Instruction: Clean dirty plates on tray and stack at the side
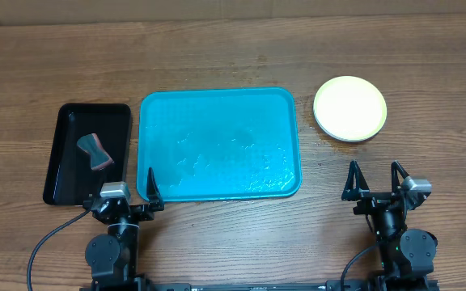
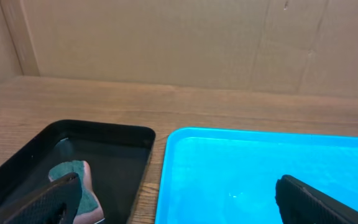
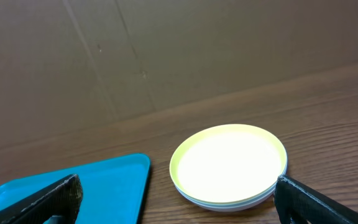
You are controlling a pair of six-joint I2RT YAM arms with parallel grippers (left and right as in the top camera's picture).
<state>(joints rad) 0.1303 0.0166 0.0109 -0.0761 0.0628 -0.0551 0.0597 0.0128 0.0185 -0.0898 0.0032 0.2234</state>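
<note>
Right of one tray (image 1: 217, 121); one plate stack (image 1: 349, 107).

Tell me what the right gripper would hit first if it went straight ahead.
Can't tell whether it would hit or clear the stacked plates, lying ahead of its open fingers; height is unclear.

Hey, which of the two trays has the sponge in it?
The black tray, the smaller one on the left: the sponge lies in it. The turquoise tray beside it has none.
</note>
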